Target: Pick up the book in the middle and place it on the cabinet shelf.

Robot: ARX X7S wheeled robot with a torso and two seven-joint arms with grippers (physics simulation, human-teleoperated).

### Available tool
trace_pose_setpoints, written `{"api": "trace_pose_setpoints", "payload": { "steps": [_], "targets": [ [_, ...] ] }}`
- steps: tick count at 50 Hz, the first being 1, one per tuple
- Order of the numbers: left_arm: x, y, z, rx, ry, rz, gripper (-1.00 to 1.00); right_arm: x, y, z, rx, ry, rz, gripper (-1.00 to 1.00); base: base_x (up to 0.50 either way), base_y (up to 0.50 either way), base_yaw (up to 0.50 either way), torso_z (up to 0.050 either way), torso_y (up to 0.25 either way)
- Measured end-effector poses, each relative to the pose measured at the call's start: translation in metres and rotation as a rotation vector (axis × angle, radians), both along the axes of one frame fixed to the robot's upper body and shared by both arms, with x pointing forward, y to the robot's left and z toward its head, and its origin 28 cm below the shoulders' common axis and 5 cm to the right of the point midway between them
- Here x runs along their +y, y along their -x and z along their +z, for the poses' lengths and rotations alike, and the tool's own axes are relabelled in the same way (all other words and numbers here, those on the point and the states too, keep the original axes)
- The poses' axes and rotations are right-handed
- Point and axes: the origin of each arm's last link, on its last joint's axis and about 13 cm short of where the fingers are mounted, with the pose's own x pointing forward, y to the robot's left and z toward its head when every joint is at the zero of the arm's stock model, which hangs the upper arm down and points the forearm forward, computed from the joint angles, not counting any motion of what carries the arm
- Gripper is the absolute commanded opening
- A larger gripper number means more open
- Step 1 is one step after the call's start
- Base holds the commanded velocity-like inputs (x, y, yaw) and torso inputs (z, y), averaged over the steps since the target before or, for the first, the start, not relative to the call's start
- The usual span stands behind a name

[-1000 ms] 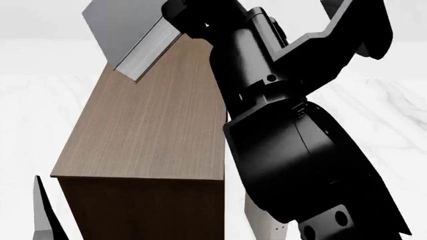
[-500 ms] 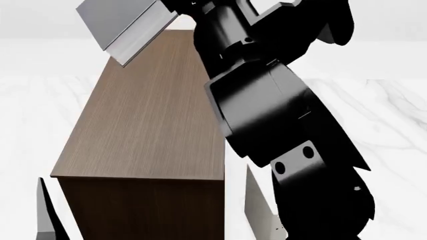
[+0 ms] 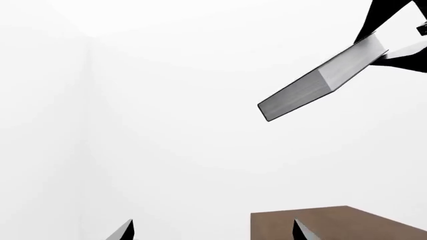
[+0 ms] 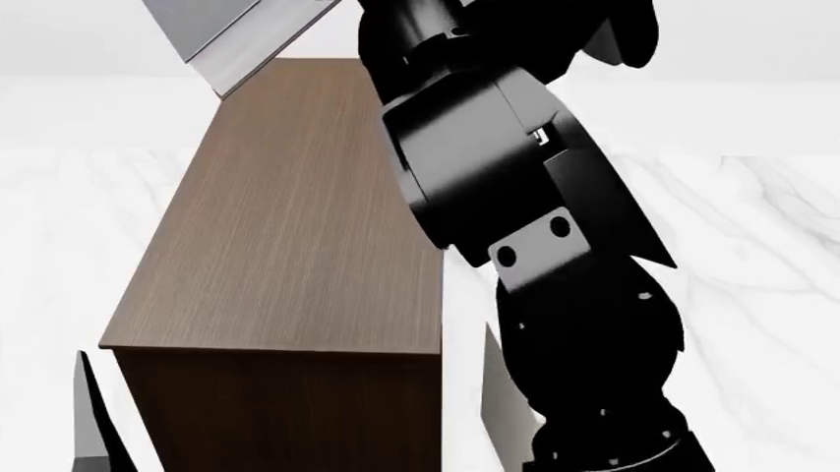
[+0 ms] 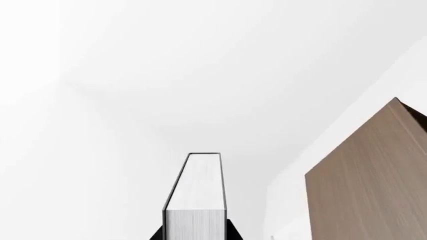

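Book [image 3: 320, 82] pinched by right claw [image 5: 194, 234] above wood-grain cabinet shelf [image 4: 295, 216]; white marble floor [image 4: 774, 256]; left claw [image 3: 212, 231] spread.

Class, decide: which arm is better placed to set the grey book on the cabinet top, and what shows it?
The right. Its pincer already grips the book, held tilted in the air above the cabinet's far end. The left pincer hangs open and empty, apart from the book.

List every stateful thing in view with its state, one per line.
Book: closed, tilted, held in the air, off the cabinet.
Cabinet: upright, nothing resting on its top.
Right end effector: shut on the book.
Left end effector: open, holding nothing.
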Motion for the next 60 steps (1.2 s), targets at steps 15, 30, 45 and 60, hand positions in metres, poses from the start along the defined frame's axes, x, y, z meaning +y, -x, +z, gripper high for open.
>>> {"api": "trace_pose_setpoints", "payload": {
  "steps": [15,30,45,60],
  "targets": [
    [0.001,0.0,0.0,0.003,0.001,0.0,1.0,0.004,-0.014,0.003,0.023,-0.008,-0.02,-1.0,0.0,0.0,0.0,0.0,0.002],
    [0.001,0.0,0.0,0.005,0.004,0.001,1.0,0.01,-0.019,0.0,0.046,0.003,-0.014,-1.0,0.0,0.0,0.0,0.001,0.001],
    [0.001,0.0,0.0,0.008,0.005,0.001,1.0,0.011,-0.029,-0.008,0.075,0.017,-0.031,-1.0,0.0,0.0,0.0,0.0,0.001],
    [0.001,0.0,-0.001,0.01,0.004,0.001,1.0,0.017,-0.031,-0.026,0.12,0.06,-0.023,-1.0,0.0,0.0,0.0,0.001,0.001]
  ]
}}
